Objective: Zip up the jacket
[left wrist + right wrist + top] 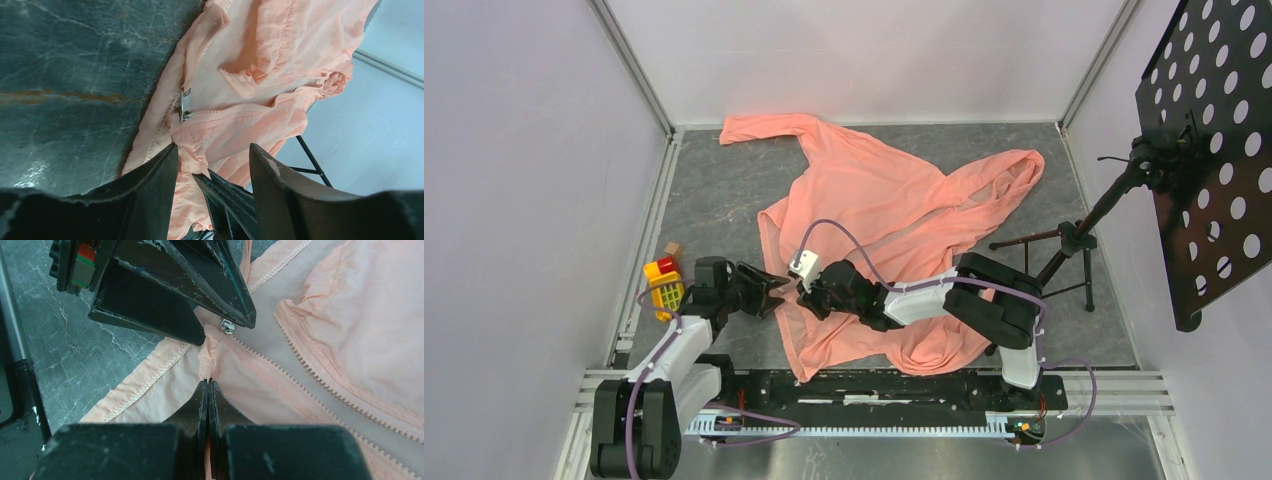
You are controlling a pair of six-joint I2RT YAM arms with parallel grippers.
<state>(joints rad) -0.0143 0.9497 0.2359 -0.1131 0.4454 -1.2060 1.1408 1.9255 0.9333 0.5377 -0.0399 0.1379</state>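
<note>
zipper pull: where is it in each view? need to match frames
Top external: too small to make out.
Left wrist: zipper pull left of centre, above the jaws.
Right wrist: upper centre, where the closed zipper ends.
Shared landmark: the pink jacket.

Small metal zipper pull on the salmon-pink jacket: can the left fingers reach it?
Probably yes. The small metal zipper pull lies uncovered at the tips of the open left fingers; the shut right fingers pinch the salmon-pink fabric jacket beside it.

Jacket point(874, 190) front hidden under right arm point(929, 293); zipper slider point(227, 327) uncovered; perforated panel point(1214, 150) cut by edge.
</note>
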